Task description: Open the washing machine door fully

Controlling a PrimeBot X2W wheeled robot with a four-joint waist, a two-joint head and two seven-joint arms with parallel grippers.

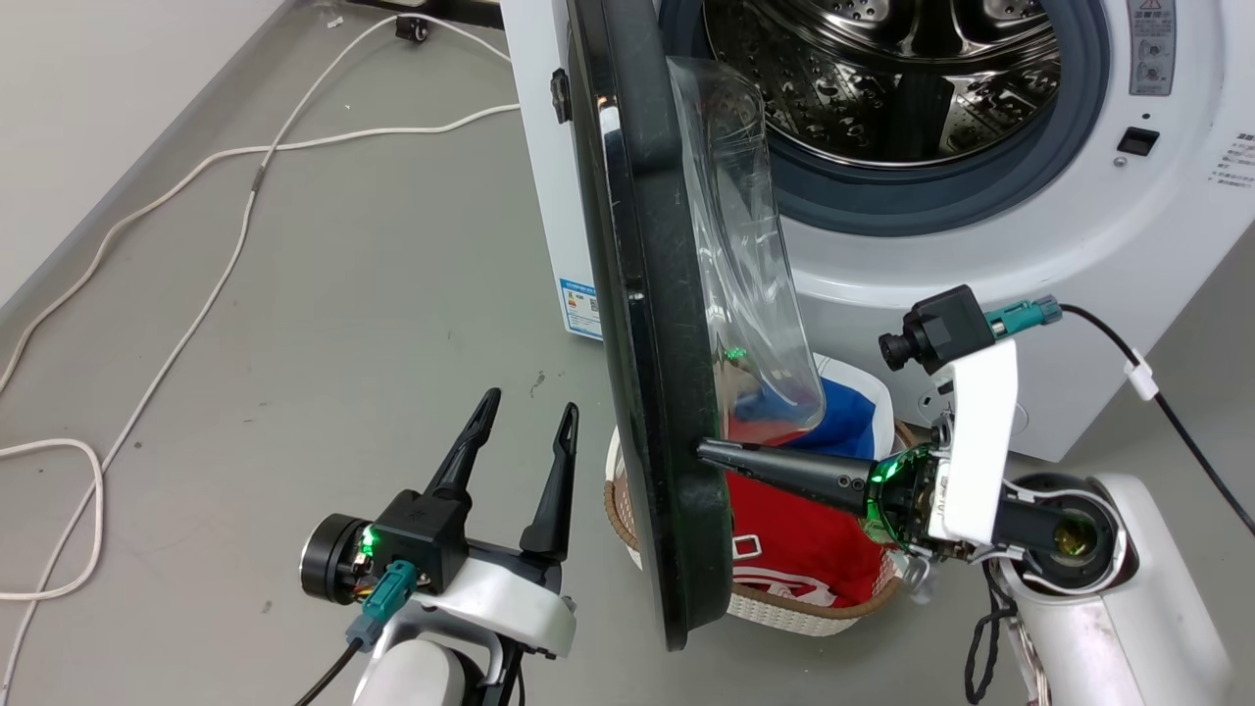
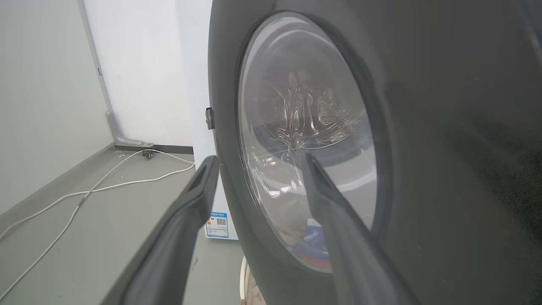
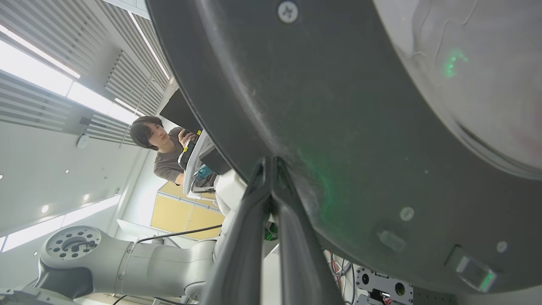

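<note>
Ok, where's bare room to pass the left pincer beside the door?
Grey floor between the washing machine door and the white cable is bare; the left pincer, open, sits there. Right of the door is crowded: the laundry basket and the right pincer, shut against the door's rim.

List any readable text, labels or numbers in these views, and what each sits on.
Nothing reads clearly.
Blue-and-white sticker on the washing machine side: QR code, text too small.
Grey warning label beside the drum: too small.
Small print at the machine front's right edge: blurred.
White marking on the red cloth: unreadable.
</note>
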